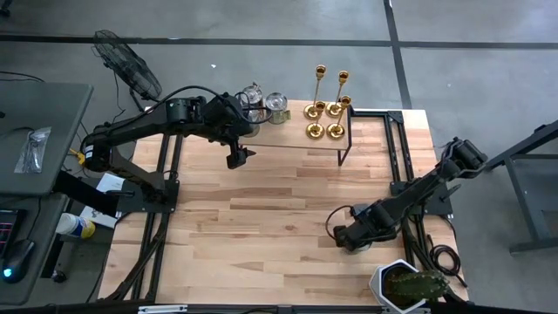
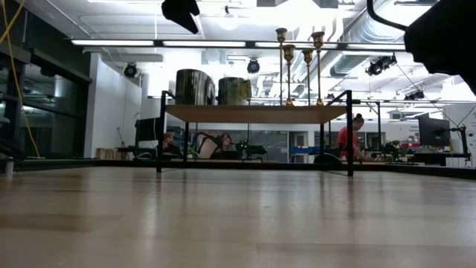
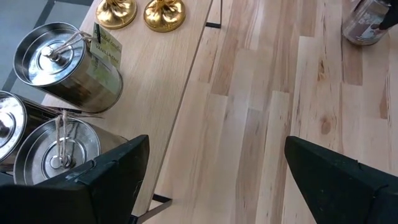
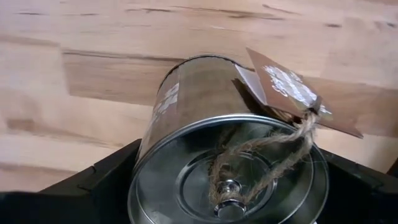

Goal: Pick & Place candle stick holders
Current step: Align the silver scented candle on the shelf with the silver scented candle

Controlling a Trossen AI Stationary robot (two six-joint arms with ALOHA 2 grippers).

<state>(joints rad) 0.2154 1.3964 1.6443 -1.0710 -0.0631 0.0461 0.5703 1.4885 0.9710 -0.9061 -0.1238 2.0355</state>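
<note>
Several gold candle stick holders [image 1: 327, 109] stand on their round bases at the right end of a low wooden shelf [image 1: 288, 139], and show in the low view [image 2: 297, 67] and the left wrist view [image 3: 165, 12]. No gripper is near them. My left gripper [image 1: 237, 157] hangs open above the table in front of the shelf's left end [image 3: 214, 180]. My right gripper [image 1: 349, 235] is near the table's front right, shut on a squat silver jar [image 4: 205, 124] with a lid, a twine loop and a paper tag. My right gripper pinches the silver jar's round wall [image 4: 146, 143], just under the lid's rim, between its two fingers, one on each side. The fingers come from above, pointing steeply down. I cannot tell whether the jar's bottom still rests on the table.
Other silver jars [image 1: 261, 105] stand at the shelf's left end [image 3: 68, 62]. A black frame [image 1: 397, 148] runs along the table's right side. A potted plant [image 1: 405, 286] sits at the front right corner. Bare wood lies between the arms. People [image 2: 349, 138] show in the room beyond.
</note>
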